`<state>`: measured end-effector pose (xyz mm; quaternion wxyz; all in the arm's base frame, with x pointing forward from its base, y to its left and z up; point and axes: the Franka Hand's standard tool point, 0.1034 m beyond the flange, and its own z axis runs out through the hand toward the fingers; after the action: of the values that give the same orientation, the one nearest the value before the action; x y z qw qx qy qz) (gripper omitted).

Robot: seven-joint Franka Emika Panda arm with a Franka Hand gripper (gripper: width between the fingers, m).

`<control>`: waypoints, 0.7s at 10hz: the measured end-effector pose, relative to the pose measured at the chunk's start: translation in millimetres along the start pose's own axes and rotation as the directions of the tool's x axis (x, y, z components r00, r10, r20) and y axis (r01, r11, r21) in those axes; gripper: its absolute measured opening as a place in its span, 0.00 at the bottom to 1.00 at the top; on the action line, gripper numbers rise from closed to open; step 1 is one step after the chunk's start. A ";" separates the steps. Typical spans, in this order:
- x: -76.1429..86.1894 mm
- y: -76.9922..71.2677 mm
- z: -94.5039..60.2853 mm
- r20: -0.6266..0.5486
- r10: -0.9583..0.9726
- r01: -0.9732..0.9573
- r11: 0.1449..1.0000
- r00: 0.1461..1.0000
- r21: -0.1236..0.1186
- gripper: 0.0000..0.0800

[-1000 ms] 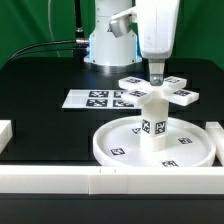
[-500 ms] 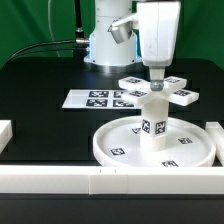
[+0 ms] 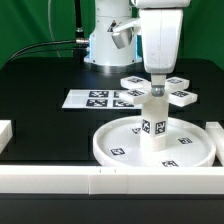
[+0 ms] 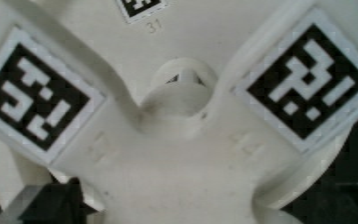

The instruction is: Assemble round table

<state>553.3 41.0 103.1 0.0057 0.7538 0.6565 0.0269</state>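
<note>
The gripper [image 3: 157, 81], jaws apart, hangs over the square-tagged cross-shaped piece [image 3: 160, 90] atop the post [image 3: 152, 122].

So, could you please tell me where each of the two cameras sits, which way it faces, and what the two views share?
Exterior view: off the arm, looking slightly down across the black table at the round disc with the post upright on it; the arm and open gripper show above the cross-shaped piece.
Wrist view: on the wrist, looking closely at the cross-shaped piece; dark fingertips visible at the bottom corners.
Shared: the cross-shaped piece and its tags.
</note>
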 end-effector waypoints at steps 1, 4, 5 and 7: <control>-1.5 0.3 -0.1 0.000 0.003 -0.003 1.000 1.000 0.000 0.81; -2.0 -0.7 2.2 0.001 0.017 -0.017 1.000 1.000 0.004 0.81; -2.1 -1.5 4.0 0.001 0.022 -0.022 1.000 1.000 0.007 0.81; -2.2 -1.9 4.8 0.001 0.022 -0.022 1.000 1.000 0.009 0.66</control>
<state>551.3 39.2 98.2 0.0026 0.7612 0.6481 0.0236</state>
